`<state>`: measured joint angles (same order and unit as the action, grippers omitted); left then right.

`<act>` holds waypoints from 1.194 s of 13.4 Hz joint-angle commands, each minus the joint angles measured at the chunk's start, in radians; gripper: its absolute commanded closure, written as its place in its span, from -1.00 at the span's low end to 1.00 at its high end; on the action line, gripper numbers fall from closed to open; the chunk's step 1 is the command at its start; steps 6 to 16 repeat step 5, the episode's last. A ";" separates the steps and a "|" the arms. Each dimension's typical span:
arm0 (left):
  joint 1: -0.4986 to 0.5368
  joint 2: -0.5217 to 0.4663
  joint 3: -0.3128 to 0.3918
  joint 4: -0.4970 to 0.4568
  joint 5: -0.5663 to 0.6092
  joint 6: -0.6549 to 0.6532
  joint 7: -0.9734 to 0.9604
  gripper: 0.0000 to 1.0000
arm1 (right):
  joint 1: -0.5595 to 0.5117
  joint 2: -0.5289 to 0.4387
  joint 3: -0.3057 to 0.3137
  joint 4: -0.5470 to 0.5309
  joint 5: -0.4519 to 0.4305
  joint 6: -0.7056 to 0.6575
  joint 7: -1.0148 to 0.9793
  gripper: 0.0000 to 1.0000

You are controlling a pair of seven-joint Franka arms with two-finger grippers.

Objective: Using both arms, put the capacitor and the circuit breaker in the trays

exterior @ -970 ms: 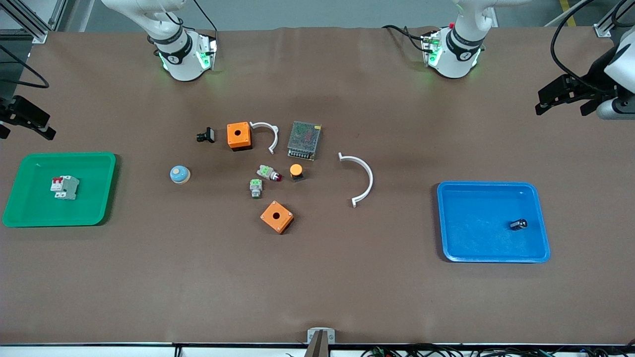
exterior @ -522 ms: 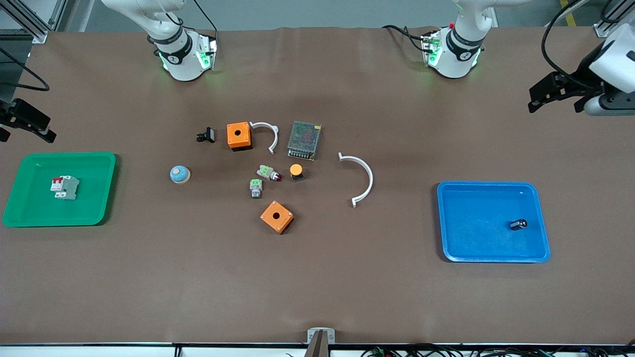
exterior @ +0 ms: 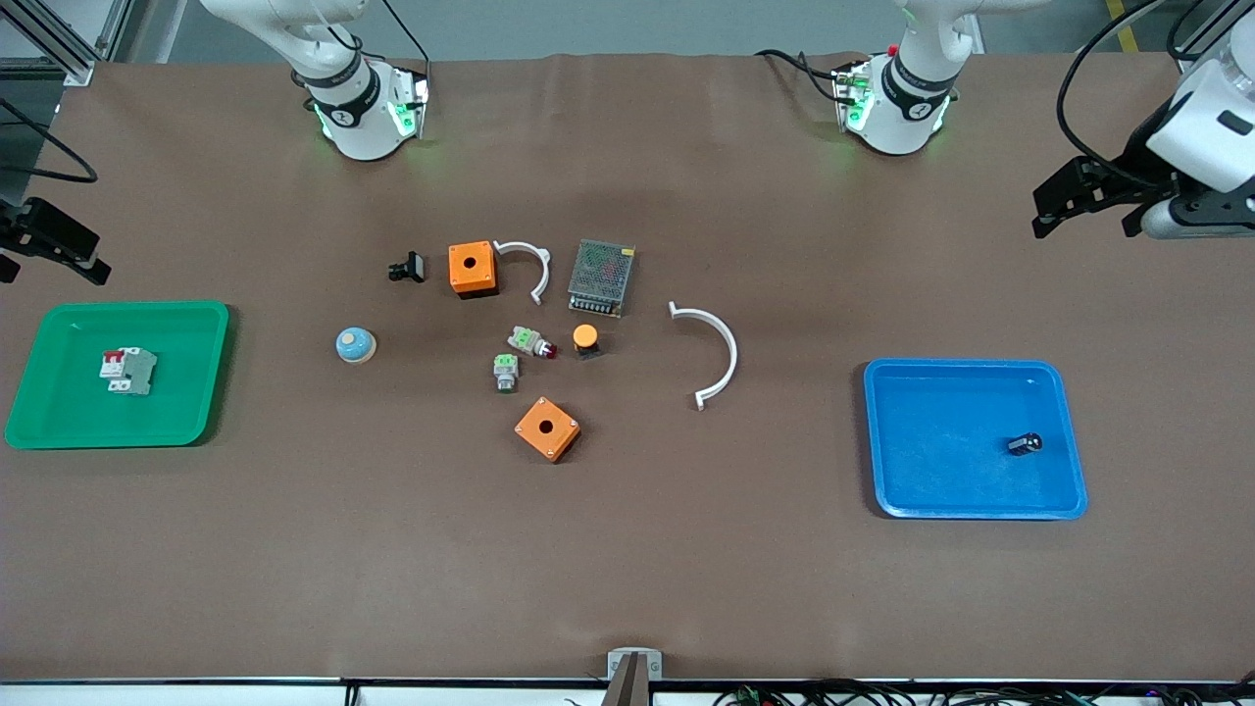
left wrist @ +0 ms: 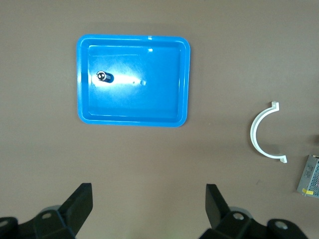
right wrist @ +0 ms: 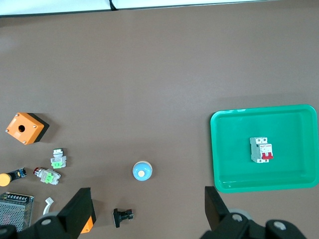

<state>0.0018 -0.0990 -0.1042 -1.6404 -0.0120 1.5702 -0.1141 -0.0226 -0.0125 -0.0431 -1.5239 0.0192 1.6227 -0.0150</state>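
Note:
The capacitor lies on its side in the blue tray toward the left arm's end of the table; it also shows in the left wrist view in that tray. The circuit breaker, white-grey with red toggles, lies in the green tray toward the right arm's end, and shows in the right wrist view. My left gripper is open and empty, high over bare table beside the blue tray. My right gripper is open and empty, high beside the green tray.
In the table's middle lie two orange boxes, a mesh-topped power supply, two white curved clips, a blue domed button, green push-buttons, an orange-capped button and a black clip-like part.
My left gripper has drifted a little toward the table's middle and its height has hardly changed. The right gripper has hardly moved. The capacitor and circuit breaker lie still in their trays.

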 commanded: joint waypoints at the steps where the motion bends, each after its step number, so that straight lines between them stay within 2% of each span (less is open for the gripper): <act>1: 0.003 0.028 0.001 0.054 0.021 -0.033 0.005 -1.00 | -0.002 0.014 -0.001 0.031 -0.005 -0.021 0.000 -1.00; 16: 0.003 0.035 -0.003 0.053 0.021 -0.049 0.004 -1.00 | -0.004 0.009 -0.001 0.033 -0.005 -0.023 0.000 -1.00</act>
